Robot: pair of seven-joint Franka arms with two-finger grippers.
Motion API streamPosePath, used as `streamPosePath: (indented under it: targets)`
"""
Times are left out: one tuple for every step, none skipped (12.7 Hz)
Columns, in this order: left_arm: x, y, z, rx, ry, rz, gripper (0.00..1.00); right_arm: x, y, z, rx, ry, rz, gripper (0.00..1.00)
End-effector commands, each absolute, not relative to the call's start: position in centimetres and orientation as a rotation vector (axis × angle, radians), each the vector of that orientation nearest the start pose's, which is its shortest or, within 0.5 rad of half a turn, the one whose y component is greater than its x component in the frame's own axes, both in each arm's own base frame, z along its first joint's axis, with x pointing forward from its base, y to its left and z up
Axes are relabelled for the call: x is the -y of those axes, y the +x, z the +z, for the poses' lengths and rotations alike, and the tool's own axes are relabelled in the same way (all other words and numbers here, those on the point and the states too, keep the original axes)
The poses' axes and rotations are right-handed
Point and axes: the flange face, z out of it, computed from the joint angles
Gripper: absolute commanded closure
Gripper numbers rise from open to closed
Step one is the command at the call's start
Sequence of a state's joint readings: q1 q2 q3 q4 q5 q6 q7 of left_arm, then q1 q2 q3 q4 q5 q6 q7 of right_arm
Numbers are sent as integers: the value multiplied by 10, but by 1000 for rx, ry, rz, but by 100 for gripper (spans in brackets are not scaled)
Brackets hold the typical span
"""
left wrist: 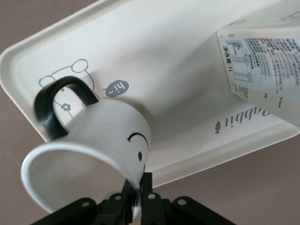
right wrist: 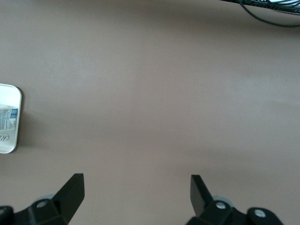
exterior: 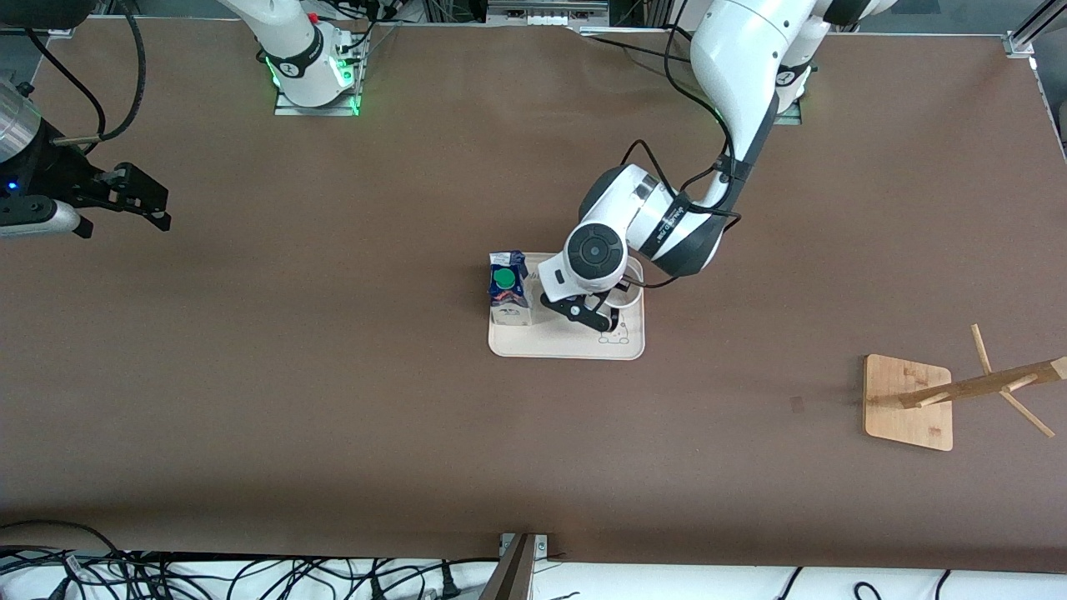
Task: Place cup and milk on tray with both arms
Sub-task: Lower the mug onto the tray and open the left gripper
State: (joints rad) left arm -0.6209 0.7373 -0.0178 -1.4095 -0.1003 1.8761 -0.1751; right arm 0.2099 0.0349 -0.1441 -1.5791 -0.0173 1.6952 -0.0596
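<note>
Tray [exterior: 567, 346] carries the milk [exterior: 508, 287]; left pincer [left wrist: 137, 199], clamped on the cup [left wrist: 93, 154] rim (tilted), hovers over it. Right pincer [right wrist: 136, 192] waits, apart.

Front high overhead; wrists close, sharing tray [exterior: 567, 346].

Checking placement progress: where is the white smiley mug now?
The white smiley mug with a black handle sits over the cream tray, beside the blue milk carton, its rim pinched by the left claw.
</note>
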Motion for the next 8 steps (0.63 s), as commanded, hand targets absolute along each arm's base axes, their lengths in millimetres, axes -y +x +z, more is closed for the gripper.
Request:
streamPosePath:
  targets:
    - [425,563,251,-674,-3042,384,0,-37,578,616,200,-3159,-142,0]
    - [426,561,252,-663,-3043,392,0,-37,578,616,197,-3159,-142,0]
    - [426,559,250,-652,-3039,405,0,-37,578,616,198,-3161,-142,0]
    - [422,558,248,-644,-3028,436,0,-37,578,616,198,-3161,-139,0]
    - [417,558,249,-632,-3013,469,0,-37,578,616,198,-3161,-139,0]
    - [414,557,261,-630,-3008,485,0,-35,578,616,195,-3161,-142,0]
    - [409,555,274,-623,-2995,519,0,-35,578,616,195,-3161,-142,0]
    - [399,556,297,-610,-2992,535,0,-37,578,616,198,-3161,-142,0]
